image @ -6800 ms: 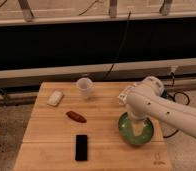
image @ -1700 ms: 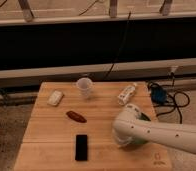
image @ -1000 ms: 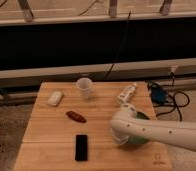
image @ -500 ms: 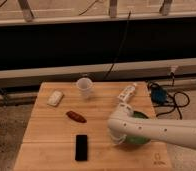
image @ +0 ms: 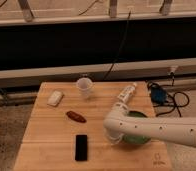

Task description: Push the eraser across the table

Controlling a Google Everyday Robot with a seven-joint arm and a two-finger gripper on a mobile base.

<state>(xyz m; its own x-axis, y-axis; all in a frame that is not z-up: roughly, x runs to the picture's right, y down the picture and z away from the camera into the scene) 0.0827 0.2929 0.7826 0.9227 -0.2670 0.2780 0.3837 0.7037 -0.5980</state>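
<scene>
The gripper is tucked under the rounded end of the white arm, low over the near-middle of the table, just at the left rim of the green round bowl. How wide it's set can't be told from here, and nothing is seen to be held by it.

Compared with a couple of seconds ago, the arm's end has been shifted a bit to the left, off the bowl and toward the flat black rectangular eraser. The eraser itself hasn't been budged: it's lying in the same spot, near the front edge of the light wooden butcher-block table, left of the gripper and apart from it, long side running near-to-far.

So, as it reads: the approach is underway, but no contact is made yet and none of the pushing is done. A little more leftward and downward travel is probably needed before the slab can be nudged.

Further out, a dark red oblong thing is lying just beyond the eraser, which could get bumped if the push is sent away from the front edge. A small white block is sat at the far left, a clear cup at the far middle, and a white bottle is lying on its side beyond the bowl.
</scene>
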